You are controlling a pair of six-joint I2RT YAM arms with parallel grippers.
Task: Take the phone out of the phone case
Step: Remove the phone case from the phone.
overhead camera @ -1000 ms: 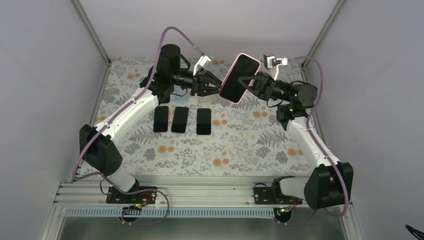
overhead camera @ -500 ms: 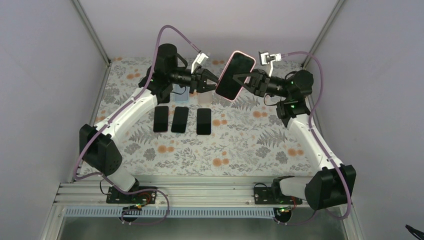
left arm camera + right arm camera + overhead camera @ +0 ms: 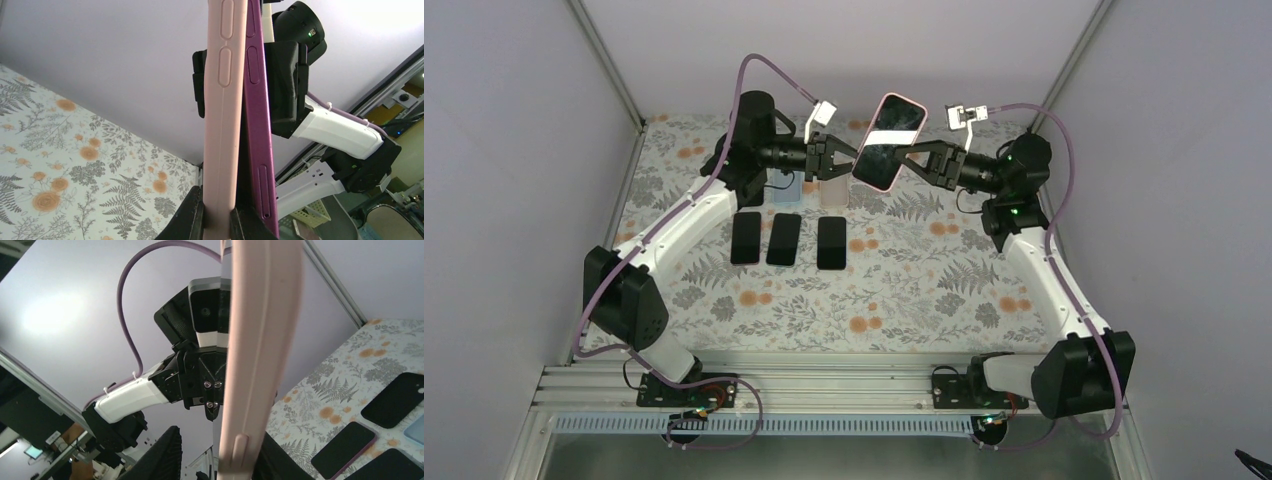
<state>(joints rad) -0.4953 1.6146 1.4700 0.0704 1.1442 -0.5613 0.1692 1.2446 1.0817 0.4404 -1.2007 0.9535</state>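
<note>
Step in hand: the peel itself, done mid-air. The pink phone case (image 3: 222,125) w/ its phone (image 3: 257,150) is held up above the far-middle of the surface (image 3: 904,290), between the two arms. The left pincer (image 3: 218,220) is clamped tight on the case's side wall. In the left wrist view the purple phone edge stands off from the pink wall, w/ a dark wedge-shaped gap that widens toward the pincer. So the phone looks part-freed on that edge but not out; the end away from the pincer is prob. seated. The right pincer (image 3: 215,460) has its fingers apart, straddling case + phone edge-on. One finger (image 3: 162,455) shows clear air btw it and the case; the other sits behind the case, so can't tell if it touches. Three dark phones (image 3: 784,238) lie flat in a row on the surface, nearer and to the left of the held one, w/ two spare cases (image 3: 809,190) just beyond them. Next move, as I read it: the right pincer re-grips on the phone body only, not the pink lip, then holds it while the left opens to take a new grip. Risks: pinching case and phone together, or the phone slipping out w/ no pincer on it.
</note>
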